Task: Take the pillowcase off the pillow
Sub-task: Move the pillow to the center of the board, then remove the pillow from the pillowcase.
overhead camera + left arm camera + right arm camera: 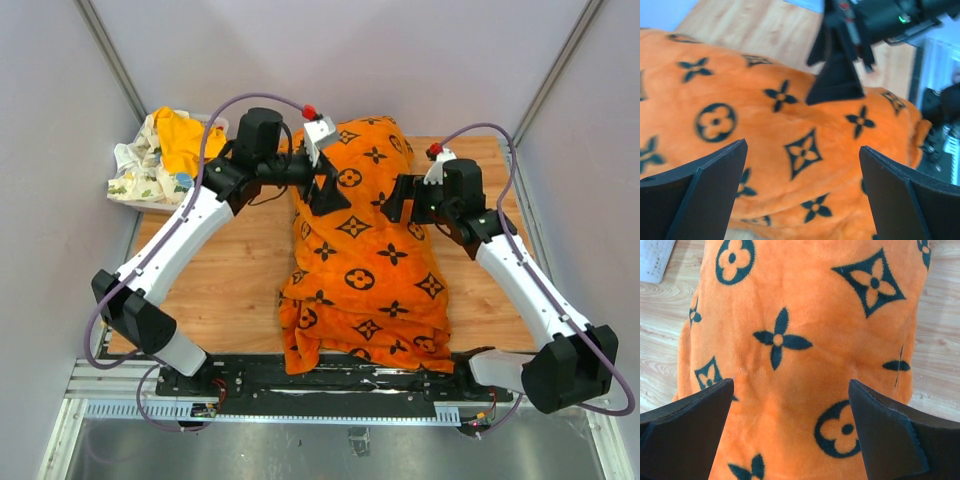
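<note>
Pillowcase (365, 260) is the bright orange fuzzy one with black flower and monogram prints. It's lying lengthwise down the middle of the wooden tabletop (240, 280), stuffed plump. Its near end reaches the black rail where the arm bases sit. The pillow itself is hidden inside, all you get is orange fabric.

Both arms are reaching in over the far half of it. The left gripper (328, 195) is at the left side of the pillowcase and the right gripper (400, 205) at the right side, facing each other across the fabric. Both have their jaws spread wide with nothing pinched. In the wrist views you just see the print sitting in the gap between the black fingers (690, 425). Can't really tell if the fingertips are touching the fabric or hovering just above it.

Off at the far left corner there's a white basket (128, 192) with a plain yellow-orange cloth (185, 135) and a white printed cloth (135, 165) bundled in it, well apart from the pillowcase.
</note>
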`<action>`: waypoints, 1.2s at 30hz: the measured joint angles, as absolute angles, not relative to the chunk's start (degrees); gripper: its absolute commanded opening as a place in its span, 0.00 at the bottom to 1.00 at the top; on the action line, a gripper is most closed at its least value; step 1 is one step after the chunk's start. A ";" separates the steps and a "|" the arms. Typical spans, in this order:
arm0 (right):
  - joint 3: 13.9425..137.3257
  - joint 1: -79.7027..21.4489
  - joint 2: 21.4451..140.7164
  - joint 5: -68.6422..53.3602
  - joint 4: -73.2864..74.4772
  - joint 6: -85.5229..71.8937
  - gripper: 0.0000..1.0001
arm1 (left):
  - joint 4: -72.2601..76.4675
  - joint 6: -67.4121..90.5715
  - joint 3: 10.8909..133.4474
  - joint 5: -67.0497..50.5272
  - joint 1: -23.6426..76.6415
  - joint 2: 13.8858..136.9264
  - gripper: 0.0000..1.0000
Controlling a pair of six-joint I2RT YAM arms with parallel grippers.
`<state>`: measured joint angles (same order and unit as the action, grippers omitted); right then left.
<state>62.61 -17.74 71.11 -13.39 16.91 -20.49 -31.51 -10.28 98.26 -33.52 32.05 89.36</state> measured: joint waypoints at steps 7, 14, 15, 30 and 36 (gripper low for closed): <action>60.86 -17.74 65.78 -13.23 18.24 -19.92 0.98 | -6.63 0.14 68.10 -36.07 32.38 74.41 0.99; 60.27 -17.65 62.15 -13.30 23.49 -19.81 0.98 | -0.75 6.42 68.42 -15.73 37.60 70.98 0.99; 60.77 -17.65 62.00 -13.34 24.93 -19.84 0.98 | -1.74 6.02 69.08 -11.51 39.97 71.18 0.99; 56.40 -28.58 57.71 -9.58 34.04 -15.79 0.98 | -7.57 -0.80 63.02 -3.25 48.10 72.25 0.99; 56.40 -30.50 54.46 -5.76 38.39 -12.45 0.95 | -6.22 0.14 52.51 -10.90 51.27 62.22 0.99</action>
